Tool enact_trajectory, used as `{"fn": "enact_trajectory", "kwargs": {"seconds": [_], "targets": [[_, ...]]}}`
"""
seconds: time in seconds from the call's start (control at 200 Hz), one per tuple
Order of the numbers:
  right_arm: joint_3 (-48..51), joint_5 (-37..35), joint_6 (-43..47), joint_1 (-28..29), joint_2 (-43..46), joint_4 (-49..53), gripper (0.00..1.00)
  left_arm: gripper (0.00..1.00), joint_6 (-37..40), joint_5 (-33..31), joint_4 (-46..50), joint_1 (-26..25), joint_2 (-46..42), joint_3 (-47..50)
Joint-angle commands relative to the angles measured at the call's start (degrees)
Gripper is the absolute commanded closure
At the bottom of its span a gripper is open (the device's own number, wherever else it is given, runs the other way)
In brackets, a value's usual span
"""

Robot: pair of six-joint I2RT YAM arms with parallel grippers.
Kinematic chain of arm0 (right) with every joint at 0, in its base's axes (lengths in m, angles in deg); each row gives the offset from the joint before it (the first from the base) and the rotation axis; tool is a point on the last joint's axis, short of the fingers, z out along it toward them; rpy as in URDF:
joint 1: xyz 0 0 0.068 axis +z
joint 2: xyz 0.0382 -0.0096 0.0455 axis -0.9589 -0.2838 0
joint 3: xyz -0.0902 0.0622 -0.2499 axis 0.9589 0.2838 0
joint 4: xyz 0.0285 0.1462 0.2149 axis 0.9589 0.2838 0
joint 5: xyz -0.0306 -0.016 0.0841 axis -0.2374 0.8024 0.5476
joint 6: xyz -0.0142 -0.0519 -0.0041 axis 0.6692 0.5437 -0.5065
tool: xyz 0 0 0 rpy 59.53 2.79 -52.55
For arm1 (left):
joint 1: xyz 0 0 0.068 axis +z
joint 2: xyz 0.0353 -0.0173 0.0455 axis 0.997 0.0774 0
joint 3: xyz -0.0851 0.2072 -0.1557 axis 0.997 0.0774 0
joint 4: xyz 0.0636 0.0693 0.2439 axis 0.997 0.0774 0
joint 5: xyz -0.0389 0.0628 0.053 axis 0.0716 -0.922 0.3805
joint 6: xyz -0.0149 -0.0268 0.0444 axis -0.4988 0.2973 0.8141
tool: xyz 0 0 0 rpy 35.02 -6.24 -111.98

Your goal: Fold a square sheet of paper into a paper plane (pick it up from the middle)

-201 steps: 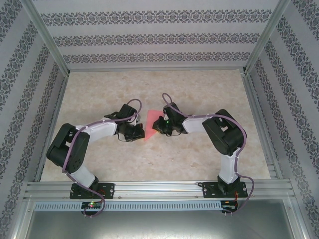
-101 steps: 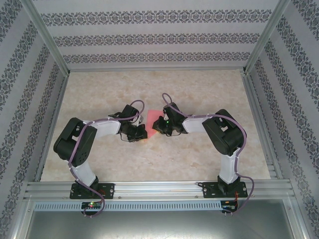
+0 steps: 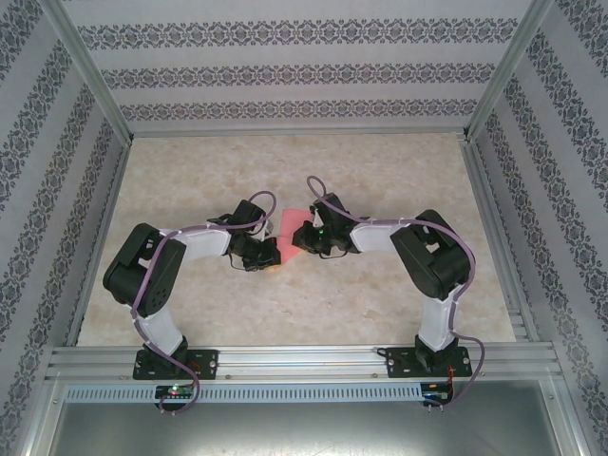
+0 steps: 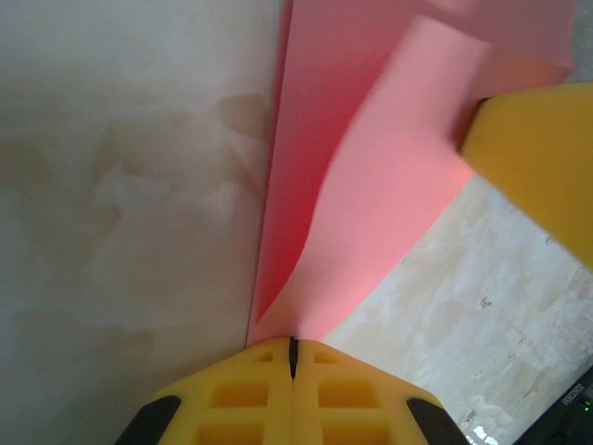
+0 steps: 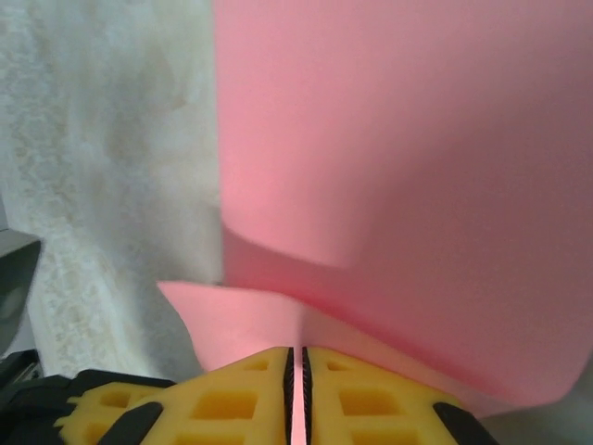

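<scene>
Salmon-pink square sheet of paper [image 3: 289, 226] is at the middle of the desk [image 3: 399, 161], far from every edge, bowed between my two grippers. My left gripper [image 4: 293, 345] pinches one folded corner, fingers tight together; my right gripper [image 5: 296, 354] is clamped on the opposite side.

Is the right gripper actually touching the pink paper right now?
Touching. The right wrist view shows the right gripper shut on the square sheet of paper, pink edge pinched in its slit.
</scene>
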Motion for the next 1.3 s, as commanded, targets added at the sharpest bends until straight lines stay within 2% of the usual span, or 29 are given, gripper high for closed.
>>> {"fn": "enact_trajectory", "kwargs": {"seconds": [0.0,0.26,0.58,0.824,1.069,1.294], "targets": [[1.6,-0.7,3.2,2.1,2.6,-1.6,0.88,1.00,1.6,-4.1,4.2,-0.2,0.9,1.3],[0.8,-1.7,1.4,4.8,0.0,-1.6,1.00,1.00,1.7,-4.1,4.4,-0.2,0.9,1.4],[-0.5,0.3,3.4,4.9,-3.4,-1.2,1.00,1.00,1.8,-4.5,5.3,-0.1,1.0,1.3],[-0.8,0.0,9.9,1.4,-4.2,0.0,1.00,1.00,3.0,-6.1,9.5,0.2,1.6,1.9],[-1.4,0.0,14.3,-6.1,-4.8,1.4,1.00,1.00,3.7,-5.4,10.0,0.9,1.8,3.3],[-1.7,-1.2,15.6,-7.4,3.2,4.5,1.00,1.00,4.3,-5.1,9.4,1.2,1.2,2.3]]}}
